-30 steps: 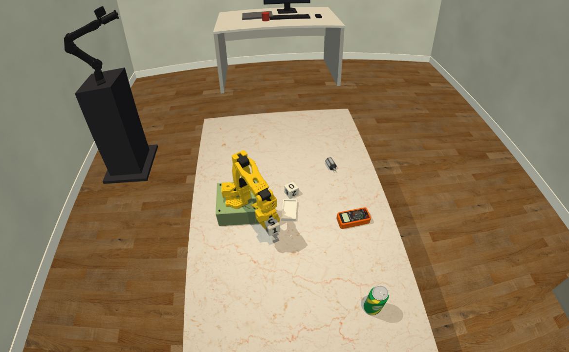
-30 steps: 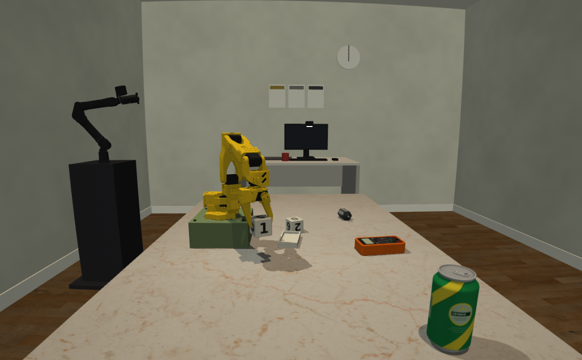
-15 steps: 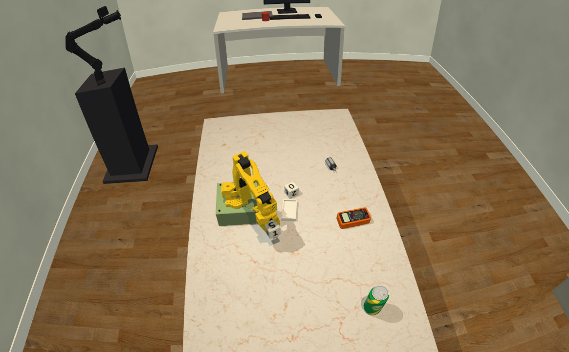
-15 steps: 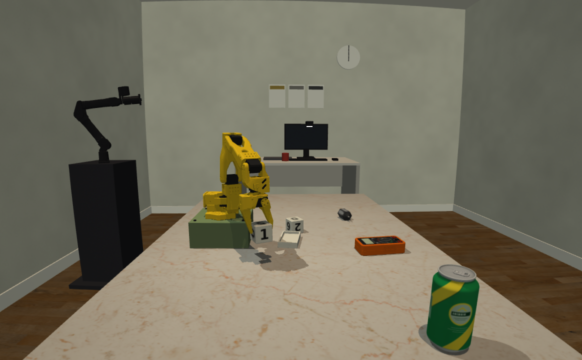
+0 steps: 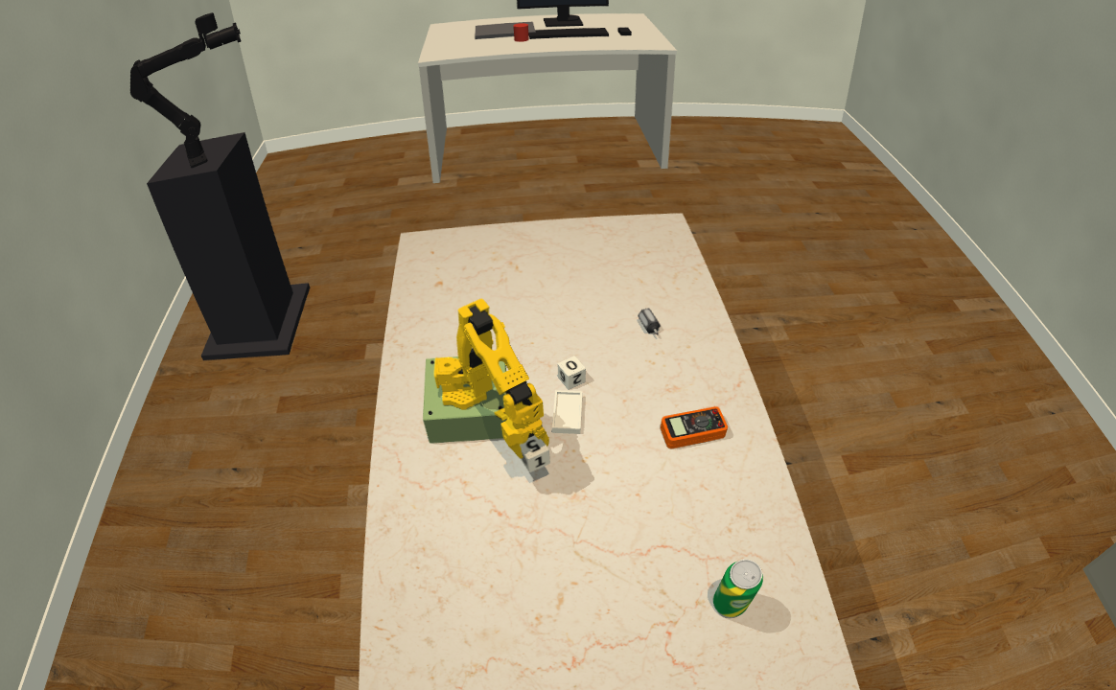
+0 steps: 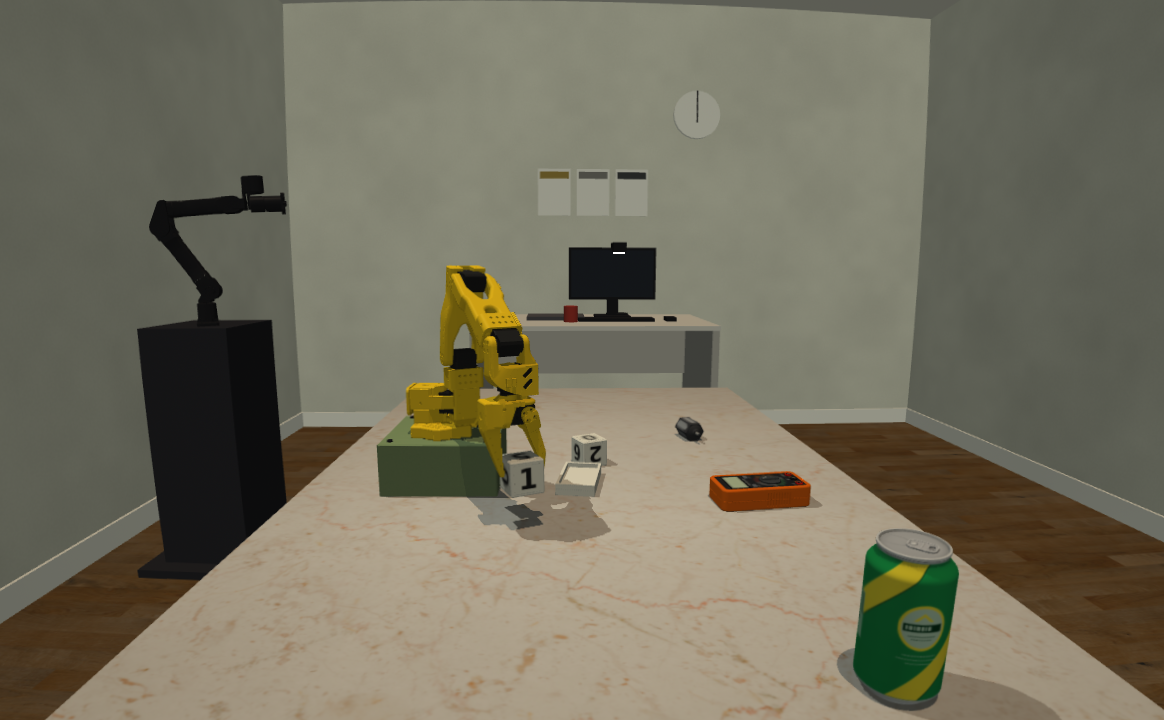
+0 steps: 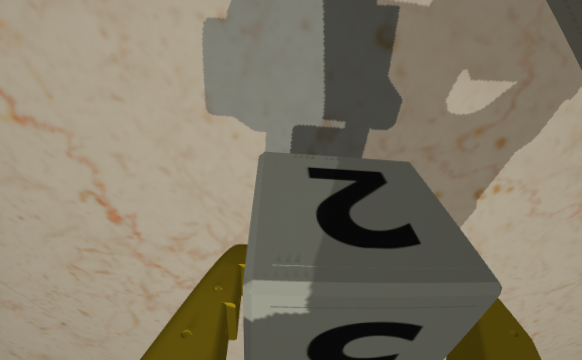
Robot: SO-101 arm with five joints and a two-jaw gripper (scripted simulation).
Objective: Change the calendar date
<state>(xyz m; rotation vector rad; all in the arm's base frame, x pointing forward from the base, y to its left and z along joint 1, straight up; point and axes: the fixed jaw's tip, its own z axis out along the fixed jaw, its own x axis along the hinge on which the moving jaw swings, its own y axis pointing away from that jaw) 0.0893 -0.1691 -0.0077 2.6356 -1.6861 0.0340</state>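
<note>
My gripper (image 5: 533,448) (image 6: 523,465) (image 7: 371,285) is shut on a white cube (image 5: 536,461) (image 6: 528,480) (image 7: 291,225), held low over the table beside the green base. The exterior view shows a 1 on its side; the top view shows a 5 on top; the wrist view shows a 2 and part of another digit. The other cube (image 5: 571,372) (image 6: 588,449) stands on the table behind the tray, with 0 on top and 2 on one side. The white tray (image 5: 569,411) (image 6: 579,478) (image 7: 581,45) is empty, right of the held cube. I cannot make out a month name.
The green base (image 5: 463,426) (image 6: 438,470) carries my arm. An orange multimeter (image 5: 695,426) (image 6: 760,490) lies right of the tray. A small dark part (image 5: 648,320) (image 6: 689,428) lies farther back. A green can (image 5: 737,589) (image 6: 904,617) stands at the front right.
</note>
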